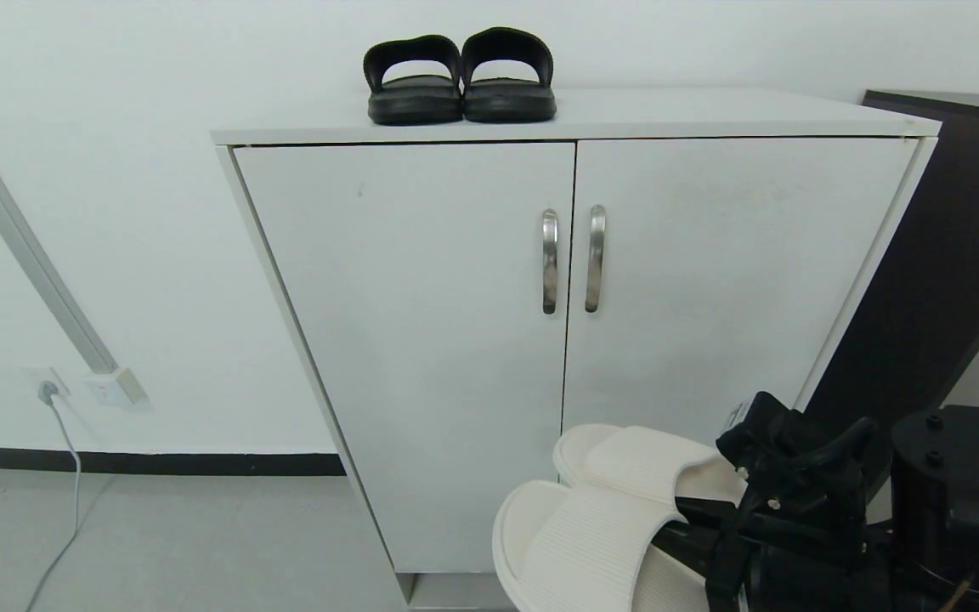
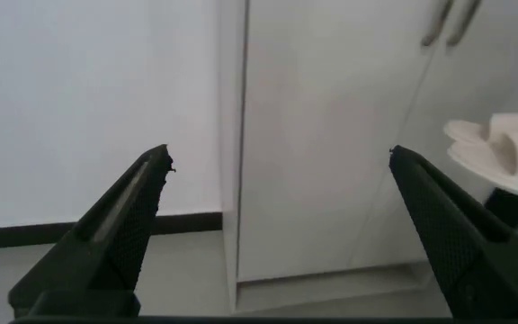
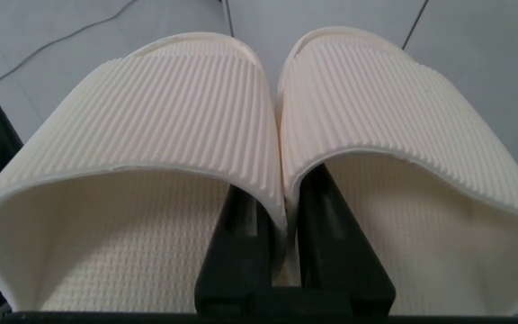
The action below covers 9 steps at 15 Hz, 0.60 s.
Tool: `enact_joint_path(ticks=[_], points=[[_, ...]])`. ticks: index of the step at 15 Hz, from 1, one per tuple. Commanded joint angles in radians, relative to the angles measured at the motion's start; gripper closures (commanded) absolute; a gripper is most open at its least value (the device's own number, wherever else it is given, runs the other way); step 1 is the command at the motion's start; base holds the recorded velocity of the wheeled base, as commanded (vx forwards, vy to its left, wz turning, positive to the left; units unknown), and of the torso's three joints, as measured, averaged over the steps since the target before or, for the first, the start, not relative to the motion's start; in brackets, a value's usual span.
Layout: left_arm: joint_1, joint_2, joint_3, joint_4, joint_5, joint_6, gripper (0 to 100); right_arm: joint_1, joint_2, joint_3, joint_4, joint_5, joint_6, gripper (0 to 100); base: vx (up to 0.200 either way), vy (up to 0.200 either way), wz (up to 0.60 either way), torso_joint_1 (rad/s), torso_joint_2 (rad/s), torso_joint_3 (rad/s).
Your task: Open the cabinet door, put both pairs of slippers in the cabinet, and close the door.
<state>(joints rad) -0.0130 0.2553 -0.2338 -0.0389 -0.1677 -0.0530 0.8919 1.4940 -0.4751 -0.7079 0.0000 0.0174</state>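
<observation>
Nothing is stowed yet: the white cabinet (image 1: 421,357) has both doors shut, and the black slippers (image 1: 461,81) sit on its top. The cream slippers (image 1: 600,518) hang near the right door, the right gripper (image 3: 281,270) with its jaws clamped on their inner edges. The left gripper (image 2: 279,157) has its jaws wide apart, empty

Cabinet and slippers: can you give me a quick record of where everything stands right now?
cabinet: both doors shut
black slippers: side by side on top of the cabinet
white slippers: held low in front of the cabinet's right door
right gripper: shut on the white slippers' inner walls
left gripper: open, empty, facing the cabinet
</observation>
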Motion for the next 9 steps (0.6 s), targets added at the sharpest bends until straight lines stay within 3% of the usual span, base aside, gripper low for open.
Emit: enact_joint_path(ticks=[1,2,3,4,5,7,8,9], points=[[-0.008,0.338,-0.038,-0.127,-0.179,0.004,0,0.001,0.005,0.004,-0.001,0.002,-0.005,100,0.000,0.000,0.00,0.000,0.00,0.000],[-0.008,0.407,-0.048,-0.199,-0.248,-0.002,0,0.001,0.005,0.003,-0.001,0.002,-0.005,100,0.000,0.000,0.00,0.000,0.00,0.000],[-0.016,0.483,-0.061,-0.277,-0.305,-0.033,0,0.001,0.005,0.003,-0.002,0.002,-0.005,100,0.000,0.000,0.00,0.000,0.00,0.000],[-0.030,0.518,-0.064,-0.317,-0.323,-0.050,0,0.001,0.003,0.004,-0.002,0.002,-0.005,100,0.000,0.000,0.00,0.000,0.00,0.000],[-0.122,0.582,-0.078,-0.384,-0.328,-0.065,0,0.001,-0.001,0.007,-0.007,0.002,-0.005,100,0.000,0.000,0.00,0.000,0.00,0.000],[-0.320,0.608,-0.139,-0.404,-0.303,-0.140,0,0.001,0.002,0.007,-0.013,0.005,-0.004,100,0.000,0.000,0.00,0.000,0.00,0.000],[-0.418,0.647,-0.182,-0.404,-0.253,-0.171,0,0.001,0.005,0.004,-0.016,0.008,0.001,100,0.000,0.000,0.00,0.000,0.00,0.000],[-0.472,0.677,-0.208,-0.407,-0.213,-0.185,0,0.001,0.006,0.004,-0.018,0.015,0.001,100,0.000,0.000,0.00,0.000,0.00,0.000]])
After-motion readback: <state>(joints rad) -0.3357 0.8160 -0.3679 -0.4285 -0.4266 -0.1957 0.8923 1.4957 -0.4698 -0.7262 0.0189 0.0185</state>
